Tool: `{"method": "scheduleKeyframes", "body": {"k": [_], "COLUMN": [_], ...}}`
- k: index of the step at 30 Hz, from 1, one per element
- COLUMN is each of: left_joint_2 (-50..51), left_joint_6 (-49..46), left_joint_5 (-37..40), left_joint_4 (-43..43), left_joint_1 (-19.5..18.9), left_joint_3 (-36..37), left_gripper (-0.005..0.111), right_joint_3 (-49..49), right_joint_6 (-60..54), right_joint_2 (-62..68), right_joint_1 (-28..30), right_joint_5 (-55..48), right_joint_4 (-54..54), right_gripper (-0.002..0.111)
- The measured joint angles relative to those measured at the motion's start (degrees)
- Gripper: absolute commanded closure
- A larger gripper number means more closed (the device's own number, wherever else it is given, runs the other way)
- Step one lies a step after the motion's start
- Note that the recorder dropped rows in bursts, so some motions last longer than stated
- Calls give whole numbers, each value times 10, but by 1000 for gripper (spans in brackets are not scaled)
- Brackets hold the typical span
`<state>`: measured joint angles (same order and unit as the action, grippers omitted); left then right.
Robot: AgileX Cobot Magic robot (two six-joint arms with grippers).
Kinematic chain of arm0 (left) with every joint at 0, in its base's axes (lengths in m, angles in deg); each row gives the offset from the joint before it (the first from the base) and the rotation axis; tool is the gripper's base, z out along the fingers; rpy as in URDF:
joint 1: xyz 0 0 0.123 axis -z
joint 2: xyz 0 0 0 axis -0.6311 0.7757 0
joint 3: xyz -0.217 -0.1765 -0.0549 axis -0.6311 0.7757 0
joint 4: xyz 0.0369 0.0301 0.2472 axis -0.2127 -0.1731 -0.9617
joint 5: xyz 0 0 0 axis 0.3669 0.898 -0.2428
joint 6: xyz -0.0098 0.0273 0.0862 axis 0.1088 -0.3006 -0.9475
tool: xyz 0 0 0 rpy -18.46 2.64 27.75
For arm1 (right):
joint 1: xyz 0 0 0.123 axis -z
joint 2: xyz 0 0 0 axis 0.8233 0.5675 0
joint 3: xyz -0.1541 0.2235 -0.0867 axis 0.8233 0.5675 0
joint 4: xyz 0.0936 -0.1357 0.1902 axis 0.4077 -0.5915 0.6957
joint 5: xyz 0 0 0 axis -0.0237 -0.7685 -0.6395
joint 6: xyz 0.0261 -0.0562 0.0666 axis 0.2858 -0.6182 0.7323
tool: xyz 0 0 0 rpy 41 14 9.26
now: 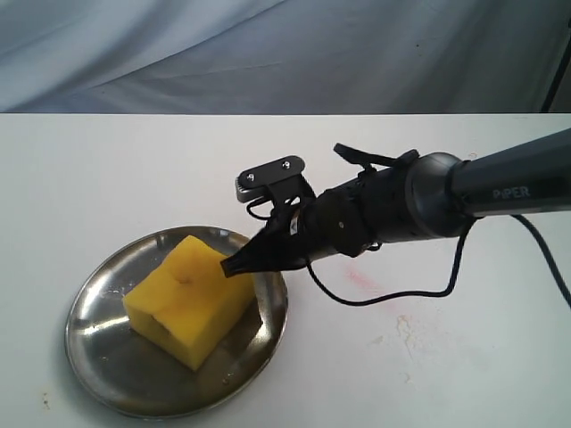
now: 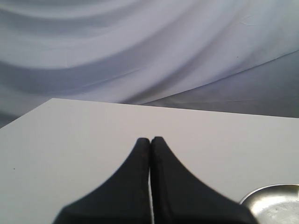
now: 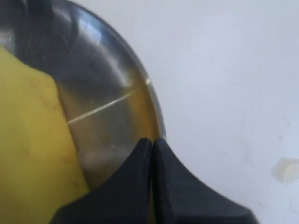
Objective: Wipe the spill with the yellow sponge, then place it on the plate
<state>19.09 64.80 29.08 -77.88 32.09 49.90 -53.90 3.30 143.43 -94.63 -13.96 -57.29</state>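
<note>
The yellow sponge (image 1: pixel 187 299) lies on the steel plate (image 1: pixel 107 357) at the front left, free of both grippers. My right gripper (image 1: pixel 234 266) hovers shut and empty just above the sponge's right side, over the plate's right rim. In the right wrist view its tips (image 3: pixel 152 140) meet over the plate (image 3: pixel 107 93), with the sponge (image 3: pixel 28 154) beside them. A faint tan spill mark (image 1: pixel 406 325) stays on the table right of the plate. My left gripper (image 2: pixel 150 139) is shut and empty over bare table, near the plate's edge (image 2: pixel 275 203).
A pale pink streak (image 1: pixel 361 278) marks the white table between plate and spill. The right arm's black cable (image 1: pixel 393 299) loops down onto the table. A pale blotch (image 3: pixel 285 169) shows on the table. Grey cloth (image 1: pixel 268 53) hangs behind the table's far edge.
</note>
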Motion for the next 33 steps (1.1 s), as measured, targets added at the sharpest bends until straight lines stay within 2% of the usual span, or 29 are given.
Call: {"method": "scheduleKeyframes", "body": {"k": [11,17,29,33], "left_joint_2": [0,0,0,0], "left_joint_6": [0,0,0,0], "left_joint_5": [0,0,0,0], "left_joint_4": [0,0,0,0], "left_joint_1": [0,0,0,0], "left_joint_3": [0,0,0,0], "left_gripper": [107,107,107,107], "right_joint_3": [3,39,143,173], "right_joint_6": [4,4,4,5], "right_joint_2": [-122,-207,-391,-451], "right_joint_1": [77,123,295,325], "right_joint_5": [74,97,149,173], "right_joint_4": [0,-3,-11,-18], "right_gripper": [108,108,108,108]}}
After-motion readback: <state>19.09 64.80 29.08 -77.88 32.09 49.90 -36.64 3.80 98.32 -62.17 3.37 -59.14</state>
